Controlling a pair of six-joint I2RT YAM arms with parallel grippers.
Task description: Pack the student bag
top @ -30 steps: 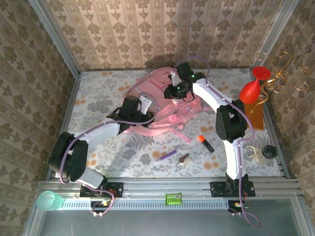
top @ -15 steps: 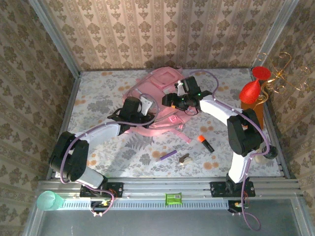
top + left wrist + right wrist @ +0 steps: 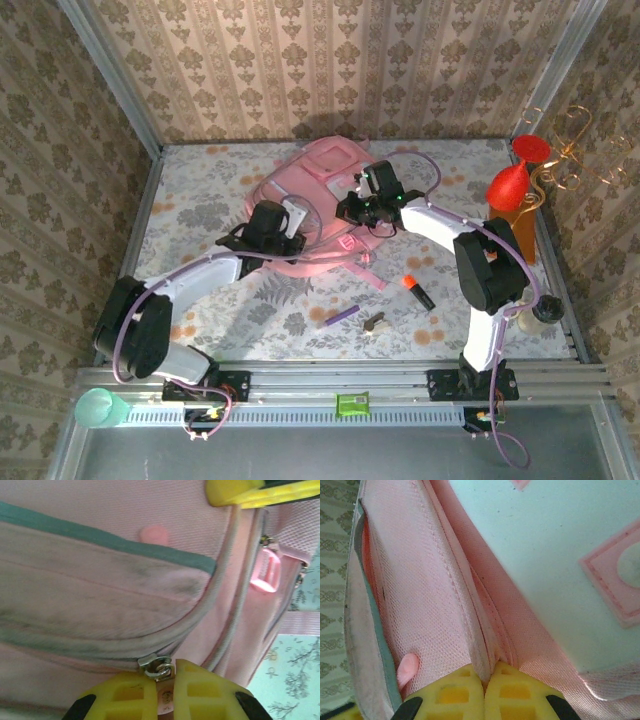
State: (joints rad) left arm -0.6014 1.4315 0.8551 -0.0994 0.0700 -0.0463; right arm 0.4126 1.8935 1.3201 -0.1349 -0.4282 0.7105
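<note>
The pink student bag (image 3: 325,205) lies flat at the back middle of the table. My left gripper (image 3: 290,222) rests on its left front; in the left wrist view its yellow fingers (image 3: 131,696) are shut on a pink zipper pull (image 3: 165,692), right below the metal slider (image 3: 155,664) on a grey zip line. My right gripper (image 3: 358,208) sits on the bag's right side. In the right wrist view its yellow fingers (image 3: 451,694) are shut on a fold of the bag's pink fabric seam (image 3: 487,652).
On the table in front of the bag lie an orange-capped marker (image 3: 418,291), a purple pen (image 3: 340,316) and a small brown thing (image 3: 374,321). A red vase (image 3: 508,185) and a gold wire stand (image 3: 570,150) stand at the right edge.
The right gripper moved from the bag's back edge toward its middle and right side, then shut on the fabric seam. The left gripper has stayed in place.
</note>
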